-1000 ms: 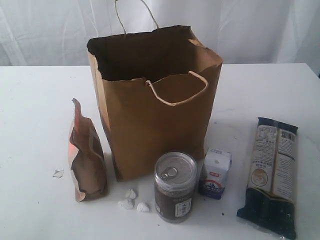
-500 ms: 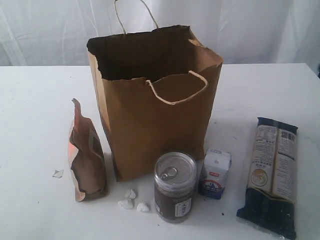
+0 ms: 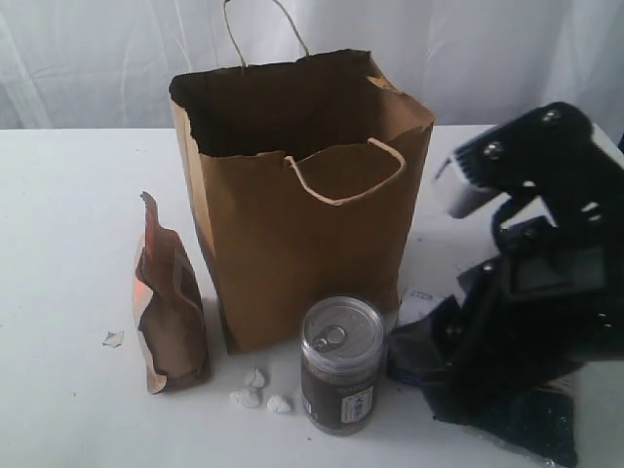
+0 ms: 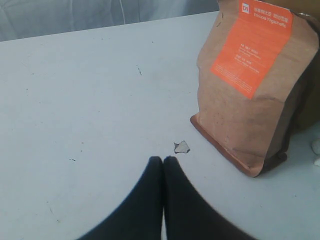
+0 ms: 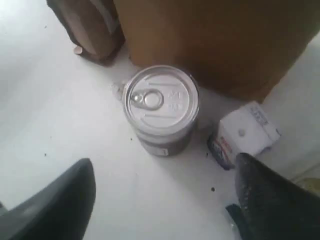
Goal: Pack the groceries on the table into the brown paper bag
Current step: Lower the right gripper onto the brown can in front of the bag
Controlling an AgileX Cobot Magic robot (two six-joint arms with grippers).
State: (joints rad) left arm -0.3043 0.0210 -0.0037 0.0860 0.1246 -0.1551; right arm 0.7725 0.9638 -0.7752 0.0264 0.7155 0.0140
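The right gripper (image 5: 170,200), jaws spread, hangs near the upright can (image 5: 160,107), which lies ahead between them. The left gripper (image 4: 163,161) is closed, empty.

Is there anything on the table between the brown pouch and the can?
Yes. A few small white crumbs lie between the brown pouch and the can. The exterior view shows them.
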